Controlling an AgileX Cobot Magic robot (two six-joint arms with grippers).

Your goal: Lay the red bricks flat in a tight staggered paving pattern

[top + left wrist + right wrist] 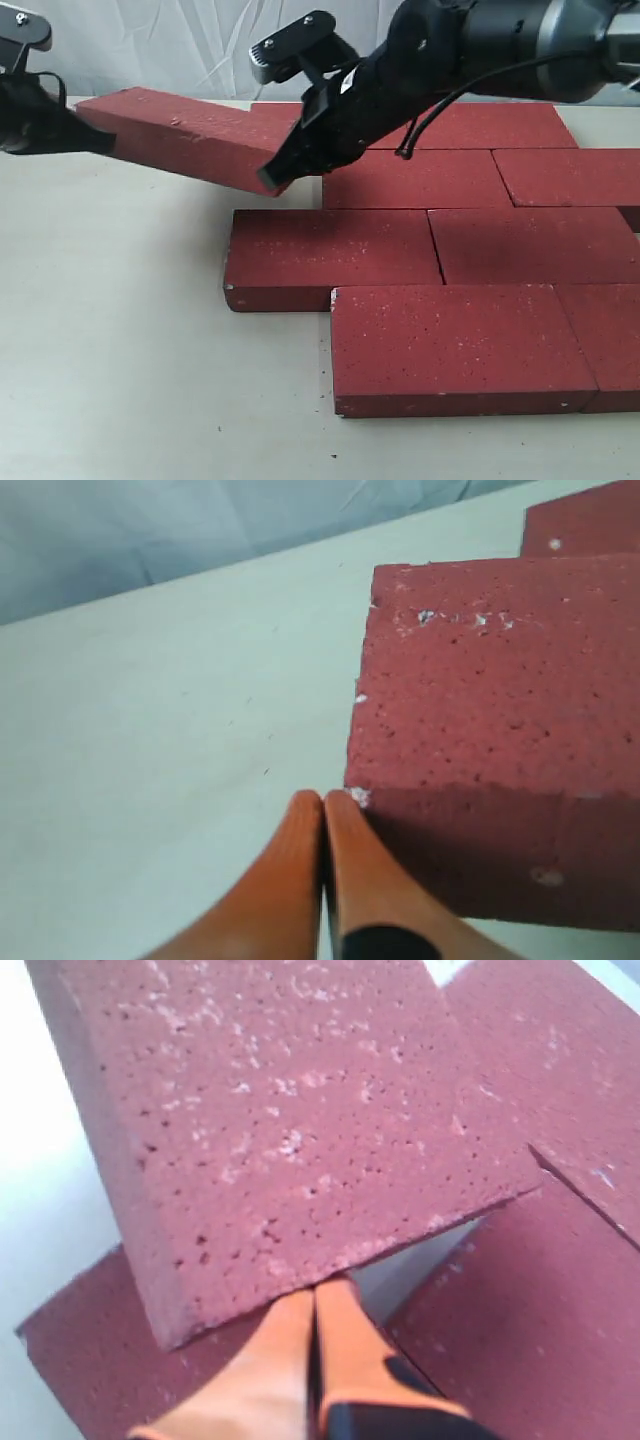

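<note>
One red brick (185,135) is held up askew at the back left, between my two grippers and apart from the rows. My left gripper (105,143) is shut, helps hold up the brick, and its fingertips (323,800) touch the brick's end corner (470,710). My right gripper (272,178) is also shut and helps hold it up, its tips (315,1290) against the lower edge of the brick's other end (300,1120), which overhangs a laid brick. Several red bricks lie flat in staggered rows, among them a front one (450,345), two in the middle (330,250) (535,245), and others behind (410,180).
The pale table (120,350) stretches to the left and front of the rows. A wrinkled white backdrop (150,45) hangs behind. The right arm (500,40) reaches across over the back rows. Another brick's corner (590,520) shows past the askew one.
</note>
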